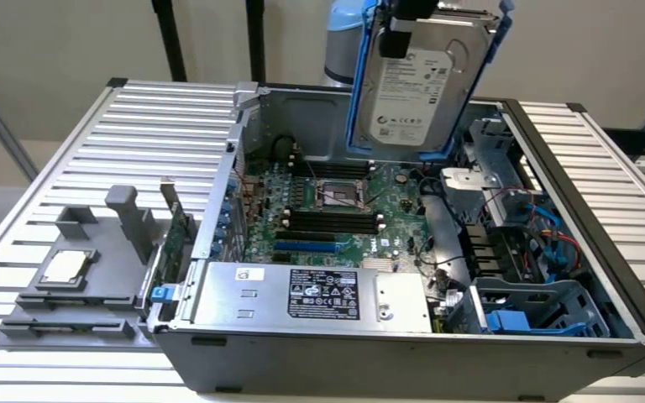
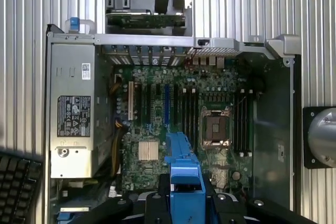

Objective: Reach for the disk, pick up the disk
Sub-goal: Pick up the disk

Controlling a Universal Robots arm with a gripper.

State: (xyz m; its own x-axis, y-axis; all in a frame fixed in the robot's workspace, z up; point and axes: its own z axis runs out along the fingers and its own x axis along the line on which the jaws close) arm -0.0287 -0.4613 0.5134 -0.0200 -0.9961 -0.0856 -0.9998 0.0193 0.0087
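The disk (image 1: 418,84), a silver hard drive with a white printed label in a blue plastic frame, hangs upright in the air above the back of the open computer case (image 1: 412,353). My gripper (image 1: 432,10) is shut on its upper end, at the upper edge of the exterior view. In the wrist view the blue frame's edge (image 2: 184,182) runs between my black fingers (image 2: 152,205), with the motherboard (image 2: 178,108) far below.
Inside the case lie the motherboard (image 1: 334,210), a large silver box with a black label (image 1: 312,294) and a drive cage (image 1: 530,306) with blue parts. A grey fixture (image 1: 76,277) holding a small square chip (image 1: 65,267) stands on the ribbed table (image 1: 144,134). A keyboard (image 2: 16,187) lies beside the case.
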